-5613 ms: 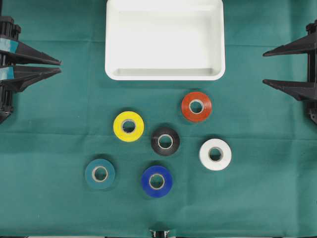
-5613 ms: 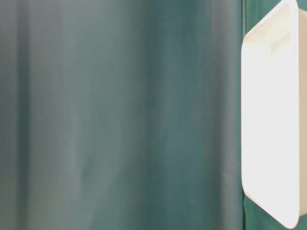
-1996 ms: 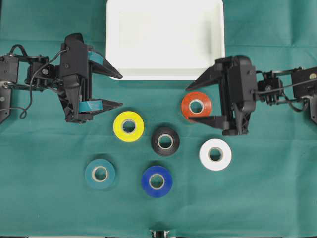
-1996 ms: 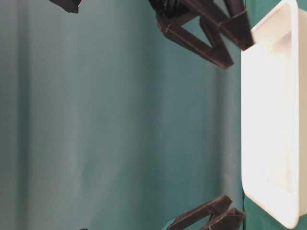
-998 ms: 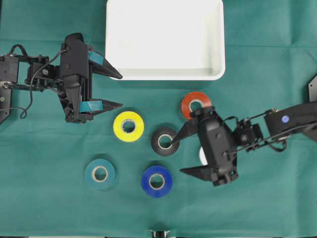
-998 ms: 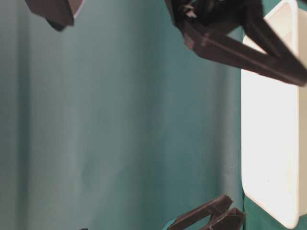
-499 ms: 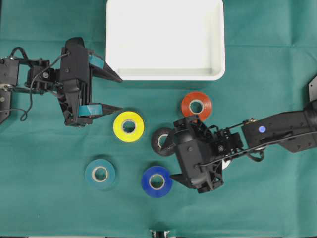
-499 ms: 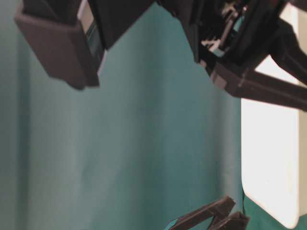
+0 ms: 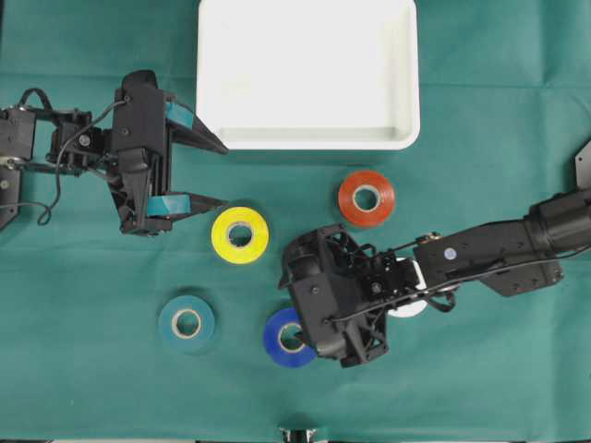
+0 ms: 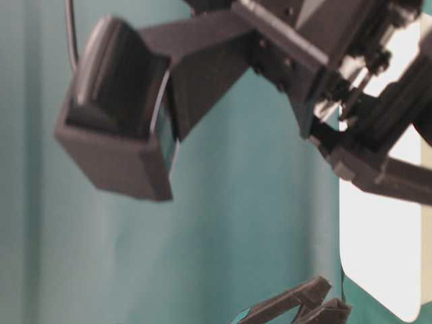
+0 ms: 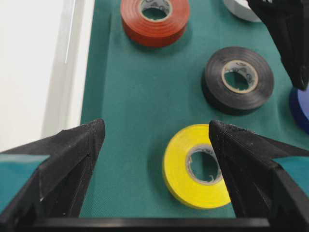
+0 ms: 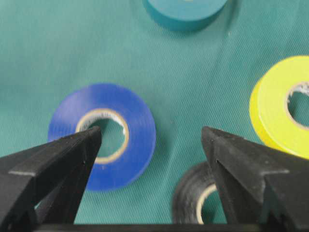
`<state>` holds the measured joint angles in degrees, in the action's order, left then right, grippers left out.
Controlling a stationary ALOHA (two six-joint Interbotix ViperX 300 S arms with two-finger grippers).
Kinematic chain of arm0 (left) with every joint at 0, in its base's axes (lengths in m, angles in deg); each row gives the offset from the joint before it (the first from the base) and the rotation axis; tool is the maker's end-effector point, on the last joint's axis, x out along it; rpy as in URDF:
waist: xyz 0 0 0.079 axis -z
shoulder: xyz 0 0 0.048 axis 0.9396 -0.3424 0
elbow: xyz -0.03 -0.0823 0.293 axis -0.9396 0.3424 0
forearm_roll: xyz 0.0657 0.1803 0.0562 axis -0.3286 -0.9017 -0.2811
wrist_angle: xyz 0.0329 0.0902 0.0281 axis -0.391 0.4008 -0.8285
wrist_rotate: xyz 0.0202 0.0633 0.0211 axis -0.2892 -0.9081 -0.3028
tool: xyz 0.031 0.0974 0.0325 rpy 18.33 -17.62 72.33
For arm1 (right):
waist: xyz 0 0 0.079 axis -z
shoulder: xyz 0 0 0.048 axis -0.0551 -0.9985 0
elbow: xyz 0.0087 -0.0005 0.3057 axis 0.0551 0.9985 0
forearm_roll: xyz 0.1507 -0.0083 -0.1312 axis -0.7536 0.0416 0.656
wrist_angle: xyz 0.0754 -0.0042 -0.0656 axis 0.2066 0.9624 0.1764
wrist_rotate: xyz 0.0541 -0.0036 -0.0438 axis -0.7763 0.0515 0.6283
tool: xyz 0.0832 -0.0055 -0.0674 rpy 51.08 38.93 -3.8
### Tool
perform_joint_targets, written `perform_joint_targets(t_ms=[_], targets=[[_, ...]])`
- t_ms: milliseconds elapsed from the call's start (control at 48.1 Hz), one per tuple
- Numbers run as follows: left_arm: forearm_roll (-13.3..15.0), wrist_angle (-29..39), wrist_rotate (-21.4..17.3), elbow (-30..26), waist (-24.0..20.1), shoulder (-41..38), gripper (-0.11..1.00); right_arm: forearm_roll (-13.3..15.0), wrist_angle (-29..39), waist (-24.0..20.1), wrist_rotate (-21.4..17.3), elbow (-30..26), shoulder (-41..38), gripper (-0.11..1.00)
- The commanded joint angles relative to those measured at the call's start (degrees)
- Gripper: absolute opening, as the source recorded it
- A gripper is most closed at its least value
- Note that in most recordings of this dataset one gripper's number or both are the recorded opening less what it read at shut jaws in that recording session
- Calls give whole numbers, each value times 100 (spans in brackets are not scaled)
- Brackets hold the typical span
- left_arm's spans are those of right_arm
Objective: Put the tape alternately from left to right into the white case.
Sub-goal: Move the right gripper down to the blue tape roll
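The white case [image 9: 305, 138] lies at the back middle of the green cloth with nothing in it. In front of it lie the tape rolls: yellow [image 9: 240, 234], red [image 9: 367, 197], teal [image 9: 186, 322] and blue [image 9: 277, 340]. The black roll [image 11: 237, 79] and most of the white roll [image 9: 413, 306] are hidden overhead by the right arm. My left gripper [image 11: 155, 126] is open just left of the yellow roll, which sits near its right finger. My right gripper [image 12: 152, 133] is open low over the cloth, one fingertip over the blue roll's core, the other over the black roll [image 12: 193, 205].
Green cloth covers the whole table. The right arm [image 9: 489, 254] stretches in from the right edge across the front middle. In the table-level view its blurred black wrist [image 10: 128, 135] fills the top, with the white case's rim [image 10: 378, 283] at the right.
My right arm has swung left and forward from beside the red roll, over the black roll, to the blue roll. The left gripper has moved inward and down. Both remain open.
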<state>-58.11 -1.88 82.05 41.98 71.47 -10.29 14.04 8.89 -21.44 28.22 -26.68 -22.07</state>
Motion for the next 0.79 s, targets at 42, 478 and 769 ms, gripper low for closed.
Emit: perform_joint_targets(t_ms=[42,478,769], targets=[[0,-18,0,-70,18,44,95,9,114,-35,-132,-246,-35,85],[0,-26,0,-26,18,44,95,18,527,-53,-299,-580,-439,85],[9,-18,0,9,18,44,95,18,554,-53,-290,-650,-606,85]])
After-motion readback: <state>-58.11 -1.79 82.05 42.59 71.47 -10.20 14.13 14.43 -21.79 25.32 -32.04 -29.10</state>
